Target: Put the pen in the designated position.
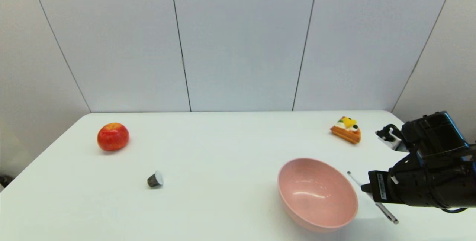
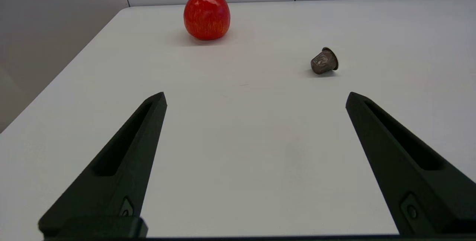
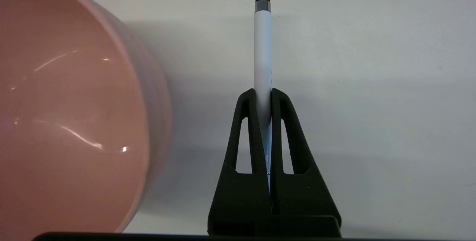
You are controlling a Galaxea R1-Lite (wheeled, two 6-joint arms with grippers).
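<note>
Both fingers of the right hand (image 3: 263,94) are clamped on the slim white pen (image 3: 262,47) mid-barrel just beside the glossy pink bowl (image 1: 316,192), probably so neither end droops in transit; left hand (image 2: 254,97) idles wide open, empty, above the white desk (image 1: 223,140).

The right gripper (image 3: 263,94) pinches the white pen (image 3: 262,47) between its two fingers — dark tip pointing away — just beside the pink bowl (image 3: 74,114), not touching it.
</note>
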